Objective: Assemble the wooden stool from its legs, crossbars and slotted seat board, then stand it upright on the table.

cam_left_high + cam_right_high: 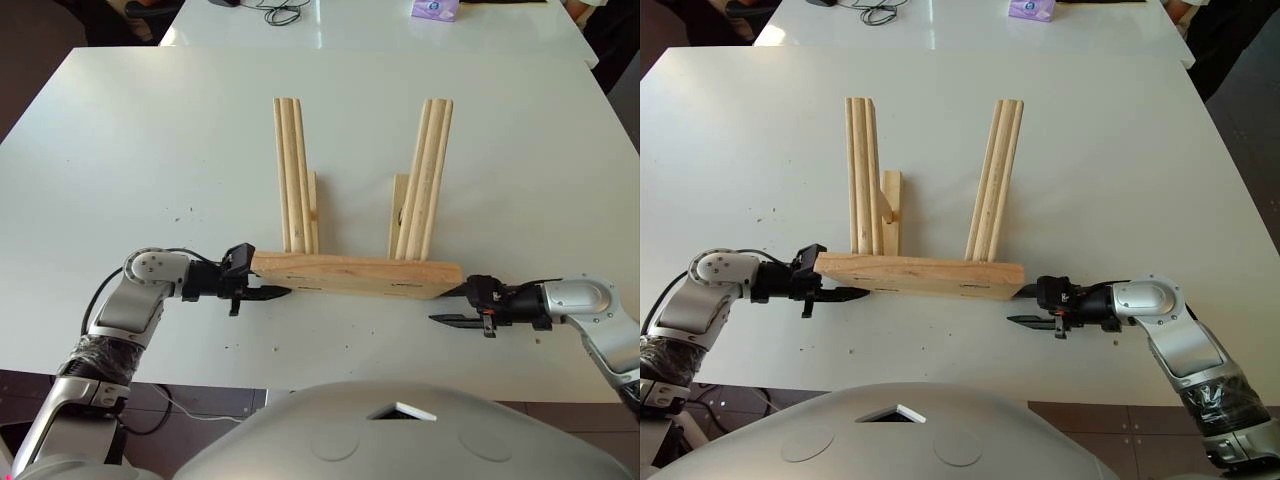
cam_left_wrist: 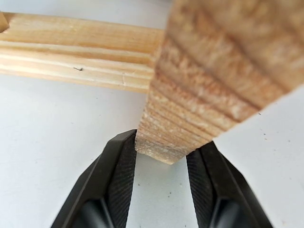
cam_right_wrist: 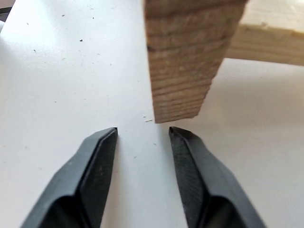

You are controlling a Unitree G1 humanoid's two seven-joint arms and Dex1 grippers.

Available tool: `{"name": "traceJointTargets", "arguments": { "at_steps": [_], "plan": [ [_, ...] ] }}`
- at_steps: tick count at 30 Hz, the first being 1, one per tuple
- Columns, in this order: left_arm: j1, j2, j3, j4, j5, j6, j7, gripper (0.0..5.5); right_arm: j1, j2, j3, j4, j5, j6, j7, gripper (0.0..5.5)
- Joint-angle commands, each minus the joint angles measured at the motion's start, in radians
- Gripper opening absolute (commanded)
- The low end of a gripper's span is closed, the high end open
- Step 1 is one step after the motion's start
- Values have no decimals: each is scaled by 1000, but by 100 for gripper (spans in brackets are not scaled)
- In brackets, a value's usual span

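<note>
The wooden stool lies on its side on the white table (image 1: 150, 150). Its seat board (image 1: 355, 275) stands on edge near the front, and two leg groups (image 1: 292, 170) (image 1: 425, 175) with short crossbars (image 1: 312, 210) point away from me. My left gripper (image 1: 272, 290) is at the board's left end. It is partly closed, its fingertips (image 2: 124, 147) straddling the board's corner (image 2: 180, 128), one on each face. My right gripper (image 1: 450, 305) hovers open just off the board's right end (image 3: 183, 61), with bare table between its fingers (image 3: 102, 142).
The table's front edge (image 1: 330, 375) runs a little nearer to me than both grippers. A second table at the back holds a purple box (image 1: 435, 8) and cables (image 1: 282, 12). Small wood crumbs (image 1: 180, 213) dot the surface. Open table lies to both sides of the stool.
</note>
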Motion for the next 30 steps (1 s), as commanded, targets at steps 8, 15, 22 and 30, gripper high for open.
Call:
{"name": "traceJointTargets", "arguments": {
  "at_steps": [8, 15, 22, 30],
  "plan": [
    [-41, 11, -10, 5, 2, 5, -36, 152, -42, 32, 49, 26, -58, 44, -29, 277],
    [-70, 4, -9, 26, 9, 3, -39, 152, -30, 34, 44, 25, -46, 44, -30, 221],
    [-51, -2, -7, 4, 4, 10, -22, 152, -46, 60, 35, 36, -44, 34, -50, 129],
    [-54, -15, 14, -86, -35, 91, 13, 152, 24, 70, 8, -22, -36, 29, -99, 129]
  ]
}}
